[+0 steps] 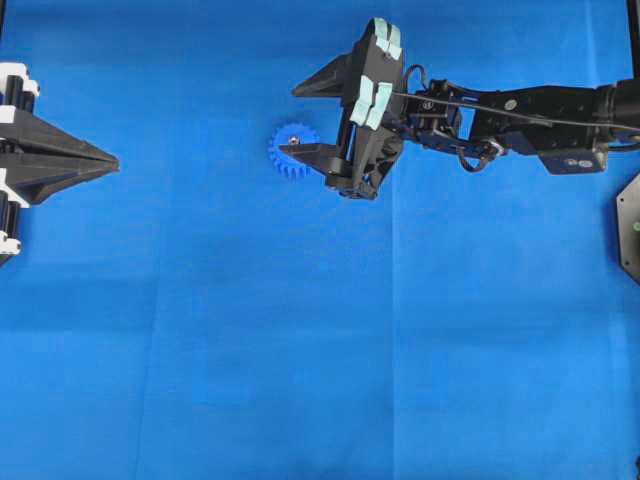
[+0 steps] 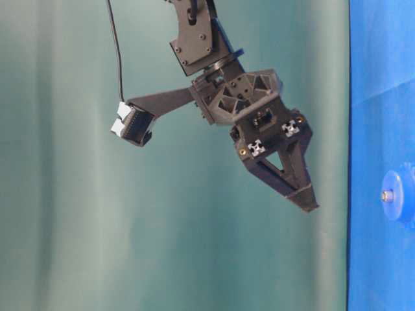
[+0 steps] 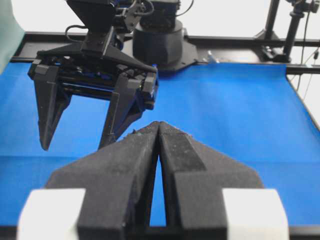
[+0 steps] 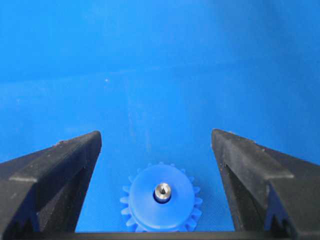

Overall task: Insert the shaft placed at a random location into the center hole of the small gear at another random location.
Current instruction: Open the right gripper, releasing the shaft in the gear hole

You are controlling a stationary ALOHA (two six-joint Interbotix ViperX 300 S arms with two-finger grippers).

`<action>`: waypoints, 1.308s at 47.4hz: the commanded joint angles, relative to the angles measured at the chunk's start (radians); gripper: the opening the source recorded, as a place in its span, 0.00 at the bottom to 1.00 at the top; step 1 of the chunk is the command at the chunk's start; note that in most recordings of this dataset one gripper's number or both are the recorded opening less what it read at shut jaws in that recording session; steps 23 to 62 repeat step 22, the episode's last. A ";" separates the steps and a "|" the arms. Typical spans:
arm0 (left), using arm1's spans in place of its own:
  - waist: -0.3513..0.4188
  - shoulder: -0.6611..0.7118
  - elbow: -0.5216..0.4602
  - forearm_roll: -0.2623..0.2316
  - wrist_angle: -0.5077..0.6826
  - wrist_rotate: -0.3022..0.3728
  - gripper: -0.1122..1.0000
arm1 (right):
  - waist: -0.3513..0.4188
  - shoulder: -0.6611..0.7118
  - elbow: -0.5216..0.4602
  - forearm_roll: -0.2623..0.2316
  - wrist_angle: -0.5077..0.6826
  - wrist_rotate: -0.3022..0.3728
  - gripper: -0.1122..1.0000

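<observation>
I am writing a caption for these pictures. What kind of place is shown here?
Probably a robotics lab bench. A blue cloth covers the table, two black arms work over it, the right gripper hanging open, and a small gear with the shaft sits there as a test piece.

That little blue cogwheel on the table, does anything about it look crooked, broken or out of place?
Nothing stands out. The small gear lies flat on the blue cloth, teeth intact, and the shaft stands in its middle. The right gripper hangs open above it without touching; the left gripper is shut, far off.
</observation>
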 commanded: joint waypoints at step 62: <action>0.002 -0.003 -0.009 0.002 0.003 -0.002 0.10 | 0.006 -0.209 0.204 0.002 -0.015 0.005 0.79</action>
